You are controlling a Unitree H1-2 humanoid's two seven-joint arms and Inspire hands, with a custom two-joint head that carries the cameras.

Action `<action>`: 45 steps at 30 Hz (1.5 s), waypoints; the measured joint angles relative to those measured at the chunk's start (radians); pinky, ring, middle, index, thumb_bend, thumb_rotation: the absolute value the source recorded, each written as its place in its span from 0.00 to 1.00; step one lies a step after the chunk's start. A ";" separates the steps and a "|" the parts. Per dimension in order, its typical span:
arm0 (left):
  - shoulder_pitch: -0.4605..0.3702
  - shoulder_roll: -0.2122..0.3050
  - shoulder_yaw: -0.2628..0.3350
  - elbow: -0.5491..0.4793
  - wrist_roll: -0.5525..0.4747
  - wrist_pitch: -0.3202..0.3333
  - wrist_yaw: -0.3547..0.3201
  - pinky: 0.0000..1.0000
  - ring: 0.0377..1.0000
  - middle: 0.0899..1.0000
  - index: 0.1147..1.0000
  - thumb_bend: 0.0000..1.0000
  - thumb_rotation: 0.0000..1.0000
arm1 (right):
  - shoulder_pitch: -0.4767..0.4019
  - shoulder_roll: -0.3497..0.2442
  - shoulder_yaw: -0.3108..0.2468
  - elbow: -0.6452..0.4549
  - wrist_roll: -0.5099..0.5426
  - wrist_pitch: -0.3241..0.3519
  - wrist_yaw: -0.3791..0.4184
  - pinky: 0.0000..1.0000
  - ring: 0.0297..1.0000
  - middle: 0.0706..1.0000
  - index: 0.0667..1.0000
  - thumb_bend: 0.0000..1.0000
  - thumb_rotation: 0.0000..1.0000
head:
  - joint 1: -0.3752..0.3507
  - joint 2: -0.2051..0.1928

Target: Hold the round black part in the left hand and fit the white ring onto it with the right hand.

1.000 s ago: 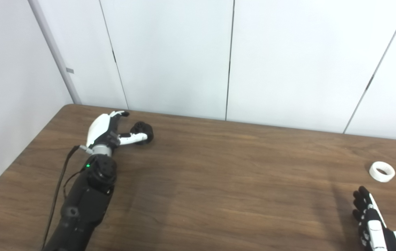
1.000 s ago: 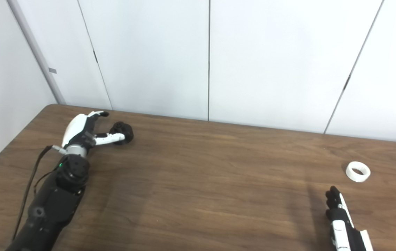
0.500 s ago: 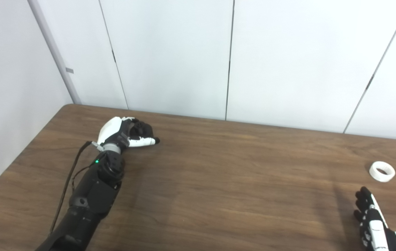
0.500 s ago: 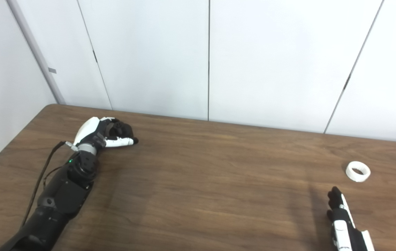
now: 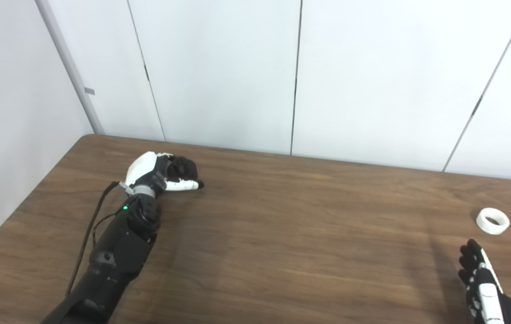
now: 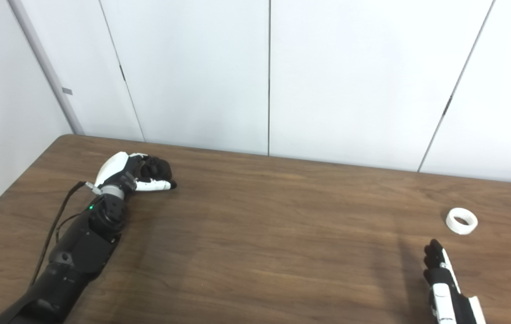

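The round black part (image 5: 183, 168) sits on the table at the far left, wrapped by my left hand (image 5: 161, 173), whose fingers curl over it and whose thumb lies under it. It also shows in the right eye view (image 6: 156, 168). The white ring (image 5: 492, 221) lies flat on the table at the right. My right hand (image 5: 480, 281) is open and empty, fingers stretched out, a short way in front of the ring and apart from it.
The brown wooden table (image 5: 282, 234) spans the view. White wall panels (image 5: 219, 72) stand right behind its far edge. A thin black cable (image 5: 89, 229) runs along my left forearm.
My left hand moved right to the black part and closed its fingers over it. My right hand stayed nearly still near the ring.
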 measured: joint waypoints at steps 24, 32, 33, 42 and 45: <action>-0.001 -0.001 0.005 0.009 -0.003 0.004 0.017 1.00 1.00 0.92 0.75 0.89 0.29 | 0.002 -0.003 -0.012 -0.002 -0.001 0.003 0.008 1.00 0.99 0.96 0.96 0.33 1.00 | -0.002 0.002; -0.017 -0.012 0.029 0.070 -0.032 -0.056 0.091 0.95 0.92 0.80 0.44 0.56 0.08 | 0.002 -0.004 -0.019 -0.002 0.000 0.003 0.011 1.00 1.00 0.96 0.96 0.34 1.00 | -0.002 -0.005; -0.018 -0.012 0.031 0.080 -0.036 -0.075 0.106 0.94 0.91 0.79 0.43 0.54 0.07 | 0.002 -0.004 -0.019 -0.002 -0.001 0.003 0.012 1.00 1.00 0.96 0.96 0.34 1.00 | 0.000 -0.006; -0.018 -0.014 0.019 0.111 -0.037 -0.158 0.172 0.81 0.82 0.73 0.42 0.52 0.05 | 0.002 -0.005 -0.022 -0.002 0.002 0.008 0.020 1.00 1.00 0.97 0.97 0.31 1.00 | -0.002 -0.008; -0.018 -0.014 0.010 0.111 -0.036 -0.162 0.180 0.81 0.82 0.73 0.42 0.52 0.05 | 0.001 -0.005 -0.025 -0.002 0.002 0.011 0.021 1.00 1.00 0.97 0.97 0.29 1.00 | -0.002 -0.008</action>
